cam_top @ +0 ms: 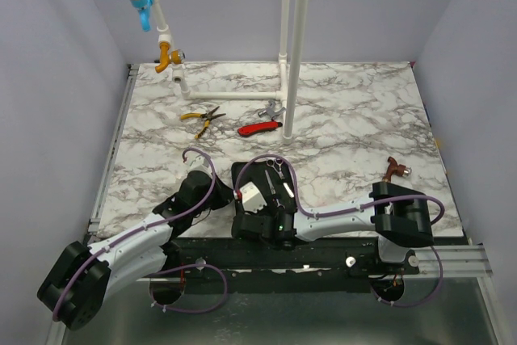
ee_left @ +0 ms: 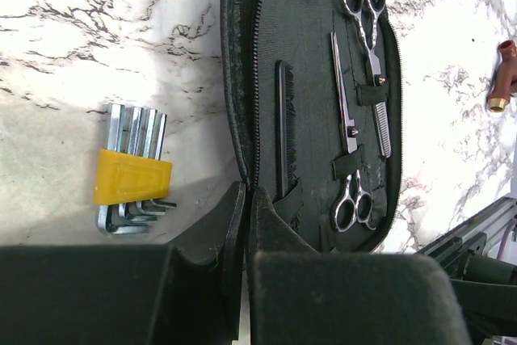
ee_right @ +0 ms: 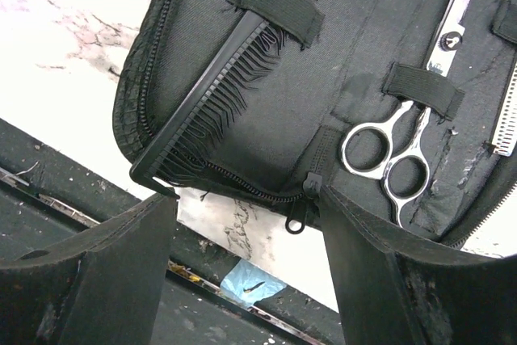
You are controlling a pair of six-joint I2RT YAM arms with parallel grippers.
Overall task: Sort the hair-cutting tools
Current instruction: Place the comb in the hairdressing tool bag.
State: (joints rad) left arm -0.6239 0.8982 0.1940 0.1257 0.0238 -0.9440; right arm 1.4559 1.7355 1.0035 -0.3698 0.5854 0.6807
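Left wrist view: comb (ee_left: 281, 127) and scissors (ee_left: 346, 111) strapped in open case (ee_left: 311, 6), apparently sorted; closing may remain. Left end effector (ee_left: 246, 199) together, right end effector (ee_right: 249, 199) apart.

Robotics lab test cell: plain lavender walls (cam_top: 56, 78) enclose a marble-patterned counter (cam_top: 363, 119), white plastic piping (cam_top: 296, 38), a left robot arm (cam_top: 133, 241) and right robot arm (cam_top: 339, 217).

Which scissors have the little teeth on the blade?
The scissors farthest from the comb, by the case's edge; their blade is toothed, while the other pair's is smooth.
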